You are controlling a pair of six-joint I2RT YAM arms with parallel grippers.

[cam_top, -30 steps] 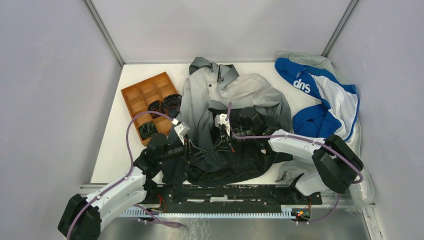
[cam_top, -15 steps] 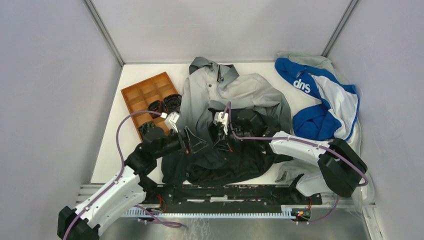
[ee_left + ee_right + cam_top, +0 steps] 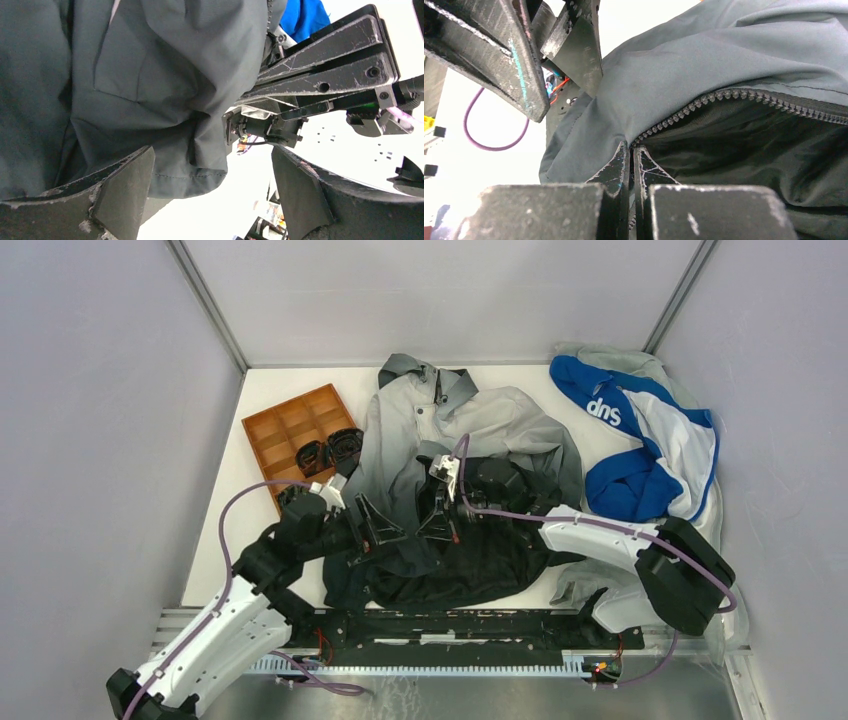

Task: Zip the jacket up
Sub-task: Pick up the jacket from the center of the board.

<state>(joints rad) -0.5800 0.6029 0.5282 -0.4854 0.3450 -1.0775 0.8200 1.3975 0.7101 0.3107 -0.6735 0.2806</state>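
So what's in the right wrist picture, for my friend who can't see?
The right gripper has its jaws shut on the edge of the grey jacket, right where its zipper teeth end. The open left gripper sits top left.

Only one piece of writing can be read: white lettering [image 3: 604, 412] on the blue-and-white garment [image 3: 650, 455], which lies at about two o'clock on the table [image 3: 225, 530] in the top view. It stands on the blue band of cloth near the garment's upper left edge, as three bold lower-case letters slanting slightly down to the right. Seen from the camera they read "dns" (turned the other way round, "sup").
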